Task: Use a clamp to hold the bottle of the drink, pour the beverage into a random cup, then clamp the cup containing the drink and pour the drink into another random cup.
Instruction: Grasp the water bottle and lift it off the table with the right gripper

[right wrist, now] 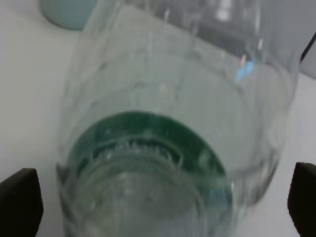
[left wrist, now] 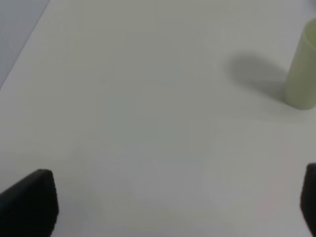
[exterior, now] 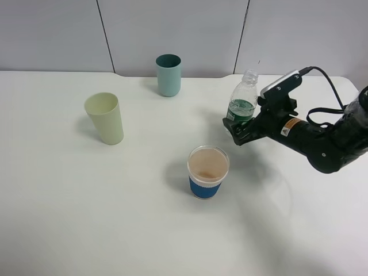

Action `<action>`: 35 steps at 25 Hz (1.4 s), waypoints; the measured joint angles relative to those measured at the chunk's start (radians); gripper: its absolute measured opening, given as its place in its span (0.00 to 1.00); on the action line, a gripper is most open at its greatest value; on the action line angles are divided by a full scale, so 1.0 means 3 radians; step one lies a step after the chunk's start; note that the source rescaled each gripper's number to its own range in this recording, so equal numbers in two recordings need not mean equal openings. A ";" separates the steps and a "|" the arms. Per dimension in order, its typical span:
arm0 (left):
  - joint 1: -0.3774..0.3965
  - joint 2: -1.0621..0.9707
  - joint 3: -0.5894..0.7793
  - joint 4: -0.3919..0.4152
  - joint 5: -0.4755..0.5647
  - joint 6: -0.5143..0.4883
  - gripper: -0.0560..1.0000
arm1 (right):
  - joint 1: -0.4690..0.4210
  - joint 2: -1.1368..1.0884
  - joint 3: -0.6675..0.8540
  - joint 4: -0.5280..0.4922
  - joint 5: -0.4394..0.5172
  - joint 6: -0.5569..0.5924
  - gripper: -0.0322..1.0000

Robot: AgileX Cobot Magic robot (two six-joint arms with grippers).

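Rightward, the clear plastic bottle (exterior: 244, 98), green-labelled, sits between the right clamp's (exterior: 235, 131) 2 spread black jaws; the left clamp (left wrist: 168, 205), likewise spread, hovers over the smooth white table (exterior: 115, 218) near the tapered yellow-green tumbler (exterior: 104, 118).

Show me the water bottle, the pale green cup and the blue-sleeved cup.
water bottle (exterior: 241, 108), high view, on its green label.
pale green cup (exterior: 107, 123), high view, on its side wall.
blue-sleeved cup (exterior: 204, 187), high view, on the blue sleeve.
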 joint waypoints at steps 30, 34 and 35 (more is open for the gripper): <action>0.0000 0.0000 0.0000 0.0000 0.0000 0.0000 1.00 | 0.0010 -0.0094 -0.0189 -0.0116 0.0715 0.0075 0.03; 0.0000 0.0000 0.0000 0.0000 0.0000 0.0000 1.00 | 0.0010 -0.0399 -0.0183 -0.0078 0.1082 0.0241 0.03; 0.0000 0.0000 0.0000 0.0000 0.0000 0.0000 1.00 | 0.0010 -0.0496 -0.0183 -0.0033 0.1130 0.0330 0.03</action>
